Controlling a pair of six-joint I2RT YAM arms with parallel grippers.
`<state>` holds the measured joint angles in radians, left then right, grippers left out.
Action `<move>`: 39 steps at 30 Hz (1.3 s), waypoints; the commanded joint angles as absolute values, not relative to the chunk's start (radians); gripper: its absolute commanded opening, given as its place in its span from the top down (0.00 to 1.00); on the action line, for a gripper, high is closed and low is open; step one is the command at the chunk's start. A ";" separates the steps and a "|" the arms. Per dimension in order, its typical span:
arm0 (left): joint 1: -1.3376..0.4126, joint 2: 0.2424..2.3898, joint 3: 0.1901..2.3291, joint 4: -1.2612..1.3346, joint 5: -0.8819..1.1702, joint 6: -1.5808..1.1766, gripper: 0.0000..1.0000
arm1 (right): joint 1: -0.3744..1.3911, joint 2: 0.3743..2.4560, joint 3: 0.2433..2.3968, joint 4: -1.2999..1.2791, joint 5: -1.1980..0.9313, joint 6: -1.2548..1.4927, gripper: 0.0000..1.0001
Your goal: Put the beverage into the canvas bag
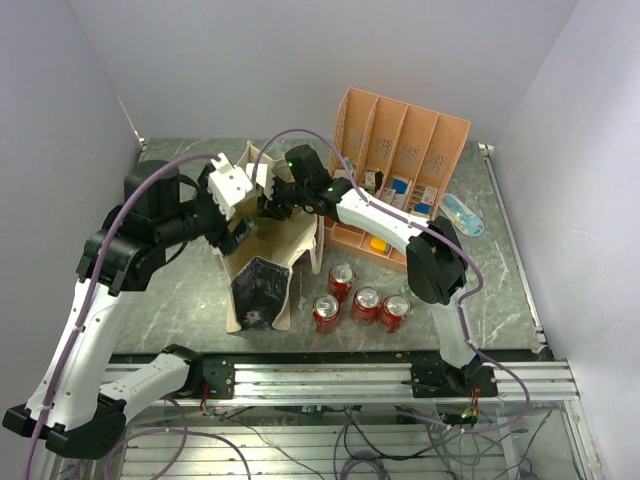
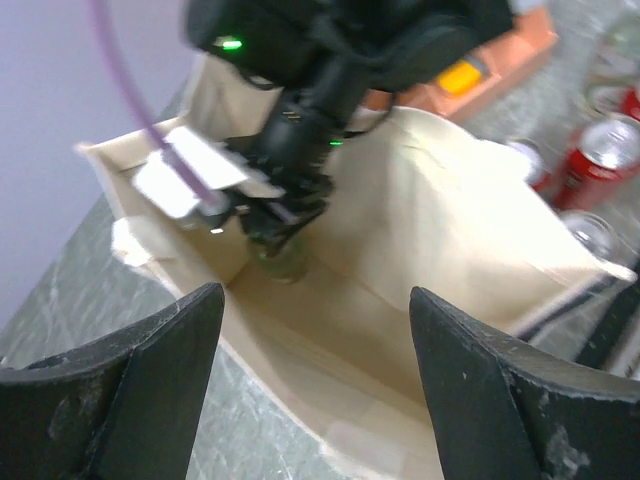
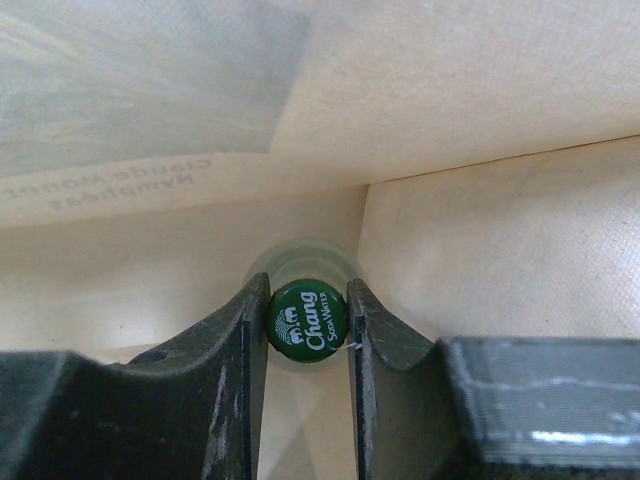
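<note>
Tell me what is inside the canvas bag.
Inside the canvas bag, the right tool grips a green-capped Chang bottle. Most of its body and the bag floor beneath are covered.

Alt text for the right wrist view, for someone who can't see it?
The right gripper clamps the green Chang-branded cap of a bottle, seen from directly above, low inside the cream canvas bag. Faint reversed lettering shows through one fabric wall.
</note>
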<state>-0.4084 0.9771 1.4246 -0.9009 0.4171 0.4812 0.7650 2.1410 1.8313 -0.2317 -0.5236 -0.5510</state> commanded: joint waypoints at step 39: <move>-0.209 1.145 1.305 -0.578 0.212 0.107 0.24 | 0.739 2.100 1.838 -0.108 -0.515 -0.514 0.54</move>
